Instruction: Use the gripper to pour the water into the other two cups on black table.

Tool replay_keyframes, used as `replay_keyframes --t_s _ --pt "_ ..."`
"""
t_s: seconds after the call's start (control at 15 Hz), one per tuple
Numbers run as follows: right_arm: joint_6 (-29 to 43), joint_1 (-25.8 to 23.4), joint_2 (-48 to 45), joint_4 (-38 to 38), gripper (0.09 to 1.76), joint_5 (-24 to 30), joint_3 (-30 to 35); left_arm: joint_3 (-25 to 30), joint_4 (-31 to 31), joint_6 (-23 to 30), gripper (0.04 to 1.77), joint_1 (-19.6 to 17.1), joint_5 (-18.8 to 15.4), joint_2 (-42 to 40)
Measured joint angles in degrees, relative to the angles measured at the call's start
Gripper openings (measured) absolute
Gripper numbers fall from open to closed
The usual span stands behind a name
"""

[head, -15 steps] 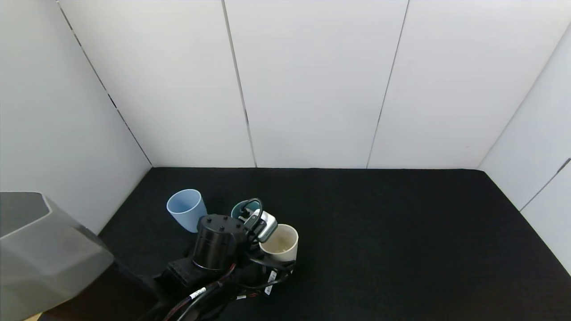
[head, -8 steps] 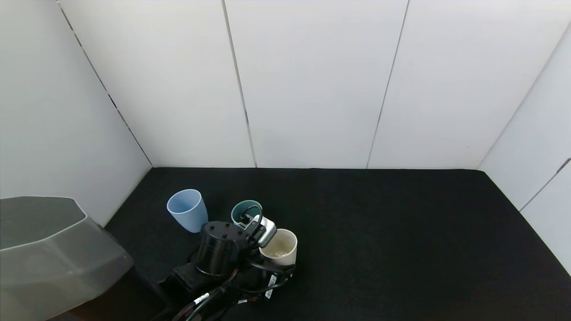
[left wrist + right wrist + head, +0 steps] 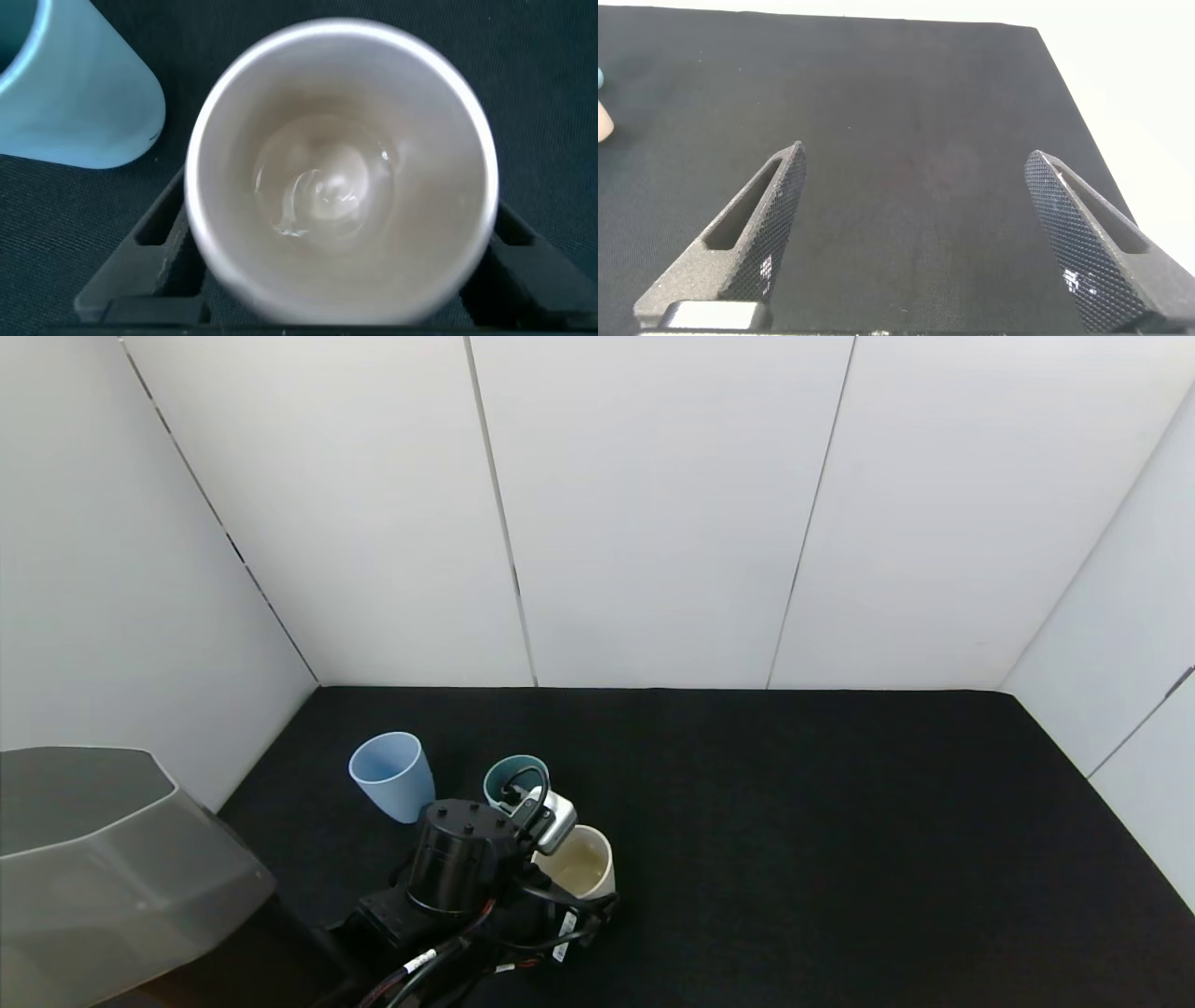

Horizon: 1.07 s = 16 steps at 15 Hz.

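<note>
On the black table (image 3: 840,821) the cream cup (image 3: 579,866) stands upright at the front left. My left gripper (image 3: 571,885) reaches around it from the near side. In the left wrist view the cup (image 3: 341,168) fills the frame, with a little clear water (image 3: 327,191) on its bottom. The cup's wide rim hides where my left gripper (image 3: 341,275) meets its wall. The light blue cup (image 3: 390,775) stands upright farther left, and the teal-green cup's side (image 3: 75,84) shows beside the cream one. The teal-green cup (image 3: 509,777) is behind the wrist, partly hidden. My right gripper (image 3: 915,233) is open over bare table.
White panel walls close the table at the back and on both sides. A grey housing (image 3: 103,868) fills the near left corner of the head view. The three cups stand close together. Bare black cloth stretches across the middle and right.
The left arm and the cream cup have shifted slightly toward me and lower. More of the teal-green cup's rim now shows behind the wrist.
</note>
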State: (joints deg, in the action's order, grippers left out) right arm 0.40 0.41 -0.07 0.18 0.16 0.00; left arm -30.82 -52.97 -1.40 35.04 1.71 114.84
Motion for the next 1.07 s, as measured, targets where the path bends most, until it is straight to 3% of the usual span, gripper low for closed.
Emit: replay_keyframes --t_s 0.8,1.07 --pt "0.01 0.00 0.00 0.00 1.71 -0.02 0.00 2.62 1.51 -0.63 1.67 0.38 0.13 -8.44" --pt "0.00 0.00 0.00 0.00 1.71 -0.02 0.00 2.71 9.37 -0.63 1.69 0.24 0.16 -15.25"
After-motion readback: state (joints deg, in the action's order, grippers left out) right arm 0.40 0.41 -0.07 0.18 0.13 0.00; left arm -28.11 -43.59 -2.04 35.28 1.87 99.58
